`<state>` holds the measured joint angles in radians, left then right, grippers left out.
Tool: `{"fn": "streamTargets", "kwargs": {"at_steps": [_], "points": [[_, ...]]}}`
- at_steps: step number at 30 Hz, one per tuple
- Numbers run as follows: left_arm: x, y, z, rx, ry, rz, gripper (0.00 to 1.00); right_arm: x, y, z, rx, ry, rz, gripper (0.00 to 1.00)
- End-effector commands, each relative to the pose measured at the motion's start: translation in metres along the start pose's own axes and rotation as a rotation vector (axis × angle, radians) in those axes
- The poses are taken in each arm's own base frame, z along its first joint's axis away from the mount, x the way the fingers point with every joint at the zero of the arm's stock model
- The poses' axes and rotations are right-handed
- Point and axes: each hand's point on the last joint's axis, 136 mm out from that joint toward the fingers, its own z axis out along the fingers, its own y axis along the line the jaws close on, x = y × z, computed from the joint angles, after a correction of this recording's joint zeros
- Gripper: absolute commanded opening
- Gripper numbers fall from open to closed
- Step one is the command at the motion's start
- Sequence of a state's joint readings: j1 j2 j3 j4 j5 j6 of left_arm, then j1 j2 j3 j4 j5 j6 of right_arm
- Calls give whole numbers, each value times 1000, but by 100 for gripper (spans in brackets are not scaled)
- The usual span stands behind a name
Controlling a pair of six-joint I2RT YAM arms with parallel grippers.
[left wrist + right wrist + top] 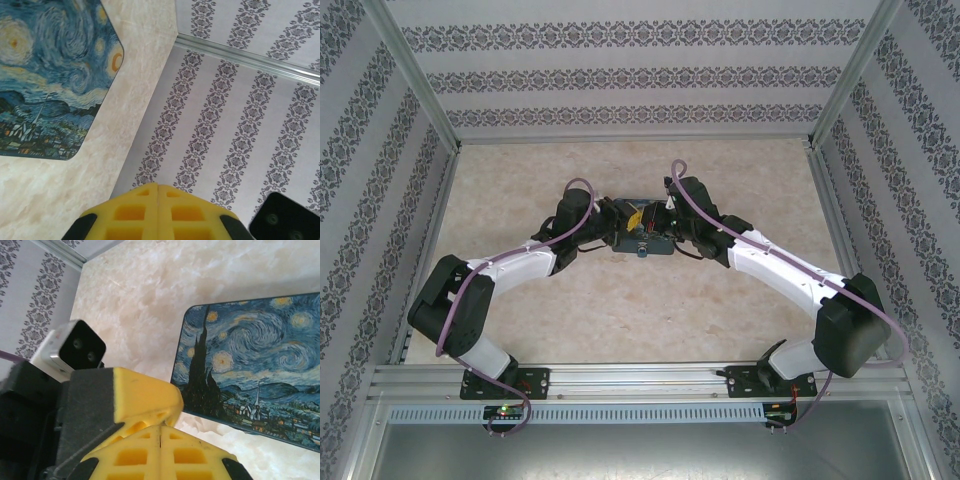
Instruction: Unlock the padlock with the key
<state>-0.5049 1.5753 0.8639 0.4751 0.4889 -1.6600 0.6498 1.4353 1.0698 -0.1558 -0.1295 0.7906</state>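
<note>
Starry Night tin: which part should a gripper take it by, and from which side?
Probably its two long side walls, across the shorter span, coming straight down from above. The Starry Night tin lies flat on the table, painted lid up, so the broad top offers nothing to pinch; only the low walls face opposite ways. The right gripper, shut, would open first.

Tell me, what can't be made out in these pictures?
- Top view: padlock, apparently the blue-grey speck at the near edge of the tin; too small to tell locked or open.
- Wrist views: whether the shut left claw or right claw pinches the key; the closed claws would hide it.
- Wrist views: tin cut off by frame edges.
</note>
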Motion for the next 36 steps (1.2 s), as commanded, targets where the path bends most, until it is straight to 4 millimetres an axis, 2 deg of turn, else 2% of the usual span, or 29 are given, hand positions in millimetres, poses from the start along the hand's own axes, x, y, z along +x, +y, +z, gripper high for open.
{"fn": "streamTargets", "kwargs": {"at_steps": [1,7,8,9,10,11,13,19,23,29,36], "points": [[12,-18,-3,32,17,41,0,-1,-1,1,-9,-2,14,0],[8,-16,-2,26,-2,81,0,-3,-5,-4,-7,-16,22,0],[7,-17,-2,31,-5,102,0,-3,-6,-6,-6,-20,25,3],[7,-17,-2,27,-9,120,0,-4,-9,-7,-1,-25,34,14],[7,-18,-2,25,-13,148,0,-6,-12,-10,2,-36,47,32],[6,-23,-2,33,-16,192,0,-7,-15,-13,1,-47,60,46],[6,-29,-3,25,-22,299,0,-10,-21,-20,-2,-65,85,55],[10,-56,-8,69,-46,687,0,-16,-32,-32,-72,-89,149,54],[17,-70,-9,136,-39,850,0,-23,-23,-38,-242,-114,185,51],[27,-88,-6,239,-4,892,0,-34,-1,-49,-441,-127,159,50],[30,-99,-9,289,-24,868,0,-41,14,-49,-543,-131,167,47]]}}
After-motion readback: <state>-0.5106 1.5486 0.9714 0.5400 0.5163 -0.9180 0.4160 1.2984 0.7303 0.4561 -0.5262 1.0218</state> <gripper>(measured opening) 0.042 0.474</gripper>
